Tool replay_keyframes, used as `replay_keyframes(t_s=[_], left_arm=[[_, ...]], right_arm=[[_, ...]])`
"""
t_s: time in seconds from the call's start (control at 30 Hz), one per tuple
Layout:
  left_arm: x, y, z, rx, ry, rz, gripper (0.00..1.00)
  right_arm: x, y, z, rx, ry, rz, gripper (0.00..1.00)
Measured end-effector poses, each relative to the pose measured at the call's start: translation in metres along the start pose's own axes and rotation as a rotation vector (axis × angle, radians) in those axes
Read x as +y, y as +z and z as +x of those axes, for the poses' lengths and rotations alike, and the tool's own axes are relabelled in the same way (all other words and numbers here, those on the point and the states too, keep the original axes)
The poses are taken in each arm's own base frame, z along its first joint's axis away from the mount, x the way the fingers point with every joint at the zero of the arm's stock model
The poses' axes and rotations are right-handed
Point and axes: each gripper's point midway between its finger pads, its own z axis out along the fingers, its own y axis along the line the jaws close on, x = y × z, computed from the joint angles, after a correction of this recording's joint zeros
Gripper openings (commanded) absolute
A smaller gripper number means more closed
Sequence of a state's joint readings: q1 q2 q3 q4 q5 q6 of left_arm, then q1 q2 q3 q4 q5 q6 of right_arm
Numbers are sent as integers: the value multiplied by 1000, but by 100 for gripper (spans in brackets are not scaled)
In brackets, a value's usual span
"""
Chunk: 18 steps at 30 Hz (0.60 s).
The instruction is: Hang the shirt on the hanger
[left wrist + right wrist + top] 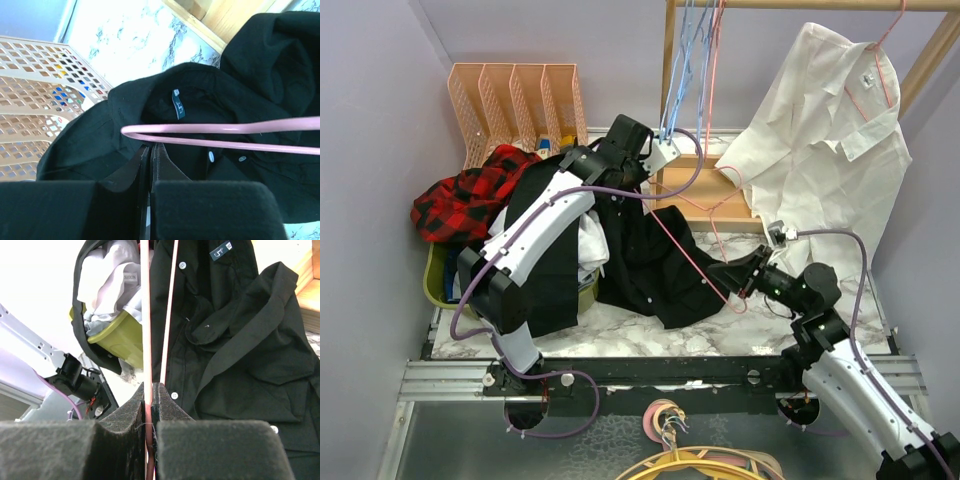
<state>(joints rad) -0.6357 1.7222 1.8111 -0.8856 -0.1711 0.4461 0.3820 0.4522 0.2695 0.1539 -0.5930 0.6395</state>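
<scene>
Here, left hand (150,159) pinches the shirt (250,75), right hand (150,395) clamps the hanger (146,315); bare tabletop (610,336) lies nearside.

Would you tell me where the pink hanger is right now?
In the top view, the pink hanger lies right of centre across the black shirt, its end pinched in the right gripper.
</scene>
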Motion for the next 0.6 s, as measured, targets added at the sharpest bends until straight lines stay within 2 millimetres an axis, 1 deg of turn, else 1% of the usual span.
replay_keyframes(t_s=[0.07,0.2,0.37,0.5,0.6], left_arm=[[0,-5,-3,-6,-1,6,1],[6,-16,-8,-27,-6,-13,1],[20,-26,-4,-26,-3,-109,1],[29,-21,4,-3,-1,-176,1],[29,-16,9,12,-1,-190,0]], right_arm=[[-2,5,0,2,9,-7,1],[-2,10,-3,-2,7,-23,1],[2,10,-4,-6,-2,-44,1],[6,3,-2,0,0,-42,1],[10,-4,0,1,-5,-41,1]])
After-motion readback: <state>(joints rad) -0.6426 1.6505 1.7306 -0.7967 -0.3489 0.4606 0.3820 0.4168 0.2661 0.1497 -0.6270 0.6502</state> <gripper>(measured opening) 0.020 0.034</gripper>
